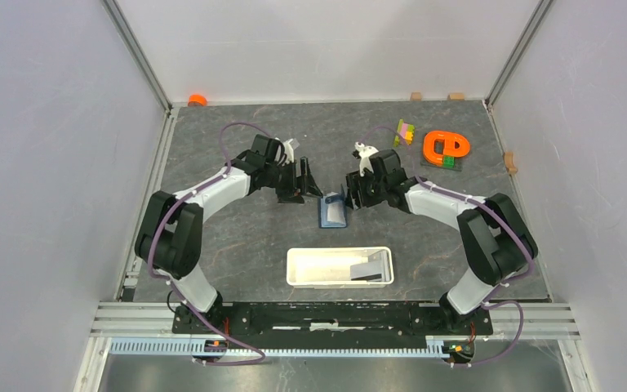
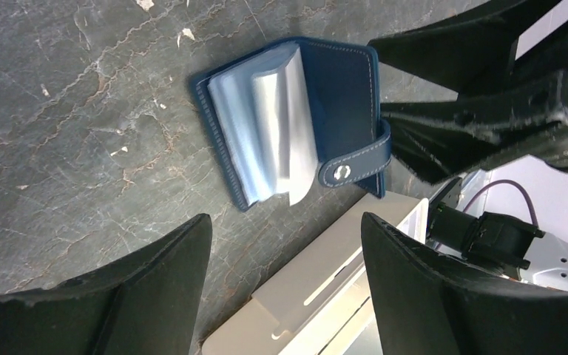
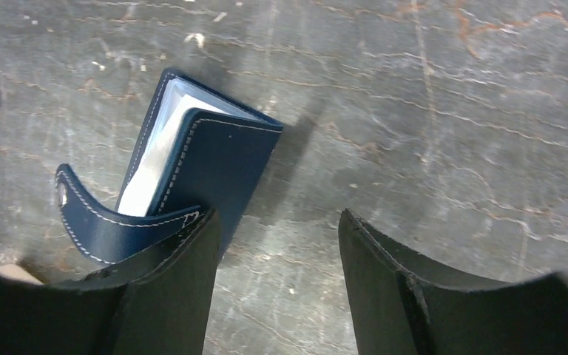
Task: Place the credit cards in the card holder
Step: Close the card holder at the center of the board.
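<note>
The navy-blue card holder [image 1: 332, 212] lies on the grey table, half open, with pale sleeves showing inside [image 2: 266, 126] and its snap tab [image 2: 355, 166] loose. My left gripper [image 1: 313, 189] is open and empty just left of it; in the left wrist view [image 2: 286, 251] it hovers between the holder and the white tray. My right gripper [image 1: 349, 198] is open just right of the holder; in the right wrist view [image 3: 277, 222] its left finger [image 3: 177, 274] touches the holder's cover [image 3: 222, 166] and strap. A grey credit card [image 1: 367, 269] leans inside the tray.
The long white tray [image 1: 298, 269] stands near the front, its wall also in the left wrist view [image 2: 318, 288]. An orange ring toy [image 1: 445, 147] and coloured blocks [image 1: 406, 131] lie at the back right. An orange cap [image 1: 197, 100] sits at the back left.
</note>
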You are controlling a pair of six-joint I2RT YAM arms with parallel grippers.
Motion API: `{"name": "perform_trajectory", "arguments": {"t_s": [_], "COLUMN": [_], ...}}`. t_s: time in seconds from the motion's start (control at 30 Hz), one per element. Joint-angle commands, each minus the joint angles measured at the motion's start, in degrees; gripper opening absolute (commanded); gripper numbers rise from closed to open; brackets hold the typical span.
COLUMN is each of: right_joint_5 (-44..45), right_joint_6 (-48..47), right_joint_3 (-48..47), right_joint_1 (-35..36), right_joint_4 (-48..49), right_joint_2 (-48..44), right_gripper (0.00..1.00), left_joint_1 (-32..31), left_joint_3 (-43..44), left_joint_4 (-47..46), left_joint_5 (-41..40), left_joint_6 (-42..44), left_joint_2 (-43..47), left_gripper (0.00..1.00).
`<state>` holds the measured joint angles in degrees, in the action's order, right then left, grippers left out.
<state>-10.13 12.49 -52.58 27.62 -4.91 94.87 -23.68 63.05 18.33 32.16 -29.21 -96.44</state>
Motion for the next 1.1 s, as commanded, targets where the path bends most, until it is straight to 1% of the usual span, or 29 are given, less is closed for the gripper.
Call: {"name": "perform_trajectory", "arguments": {"t_s": [0.0,0.1,0.2,0.27,0.37,0.43,0.53,0.6,0.87,0.97,1.07], "right_joint_5": [-0.5,0.7,1.5,1.5,1.6,1.6,1.6,1.6,2.2,2.3,2.2], "right_joint_6": [2.9,3.7,4.1,4.4,5.5,6.3,6.4,6.7,8.3,8.4,8.5], "right_joint_3": [0.0,-0.8,-1.5,-1.6,-1.6,-1.3,-1.5,-1.6,-0.9,-0.9,-0.7], "right_joint_1": [2.2,3.3,4.5,5.3,6.2,6.6,7.2,7.3,7.7,7.8,7.8], "right_joint_4": [4.3,3.9,3.6,4.3,4.5,6.3,6.6,6.6,8.2,8.2,8.3], "right_joint_2": [0.6,2.0,3.0,3.0,2.5,1.8,1.7,2.1,2.2,2.5,2.5], "right_gripper": [0.66,0.69,0.72,0.74,0.78,0.8,0.82,0.82,0.83,0.83,0.83], "left_joint_1": [0.2,0.1,0.2,0.2,0.2,0.1,0.0,-0.1,-2.0,-3.0,-4.1], "left_joint_3": [0.8,1.8,4.3,5.8,6.1,6.2,4.8,5.2,8.3,8.1,9.7], "left_joint_4": [-3.3,-3.6,-1.5,0.2,0.4,0.5,-2.7,-2.7,5.4,6.4,9.7], "left_joint_5": [2.1,0.6,-1.7,-3.9,-5.8,-4.8,-1.6,-1.0,-3.2,-3.3,-7.5], "left_joint_6": [-2.4,-2.0,-0.4,0.7,2.0,2.5,1.8,2.1,7.6,8.7,10.9], "left_joint_2": [-0.8,-0.8,-1.8,-1.8,-0.5,0.0,0.7,0.2,-3.3,-4.2,-5.6], "left_gripper": [0.8,0.8,0.8,0.8,0.81,0.82,0.84,0.85,0.86,0.86,0.87]}}
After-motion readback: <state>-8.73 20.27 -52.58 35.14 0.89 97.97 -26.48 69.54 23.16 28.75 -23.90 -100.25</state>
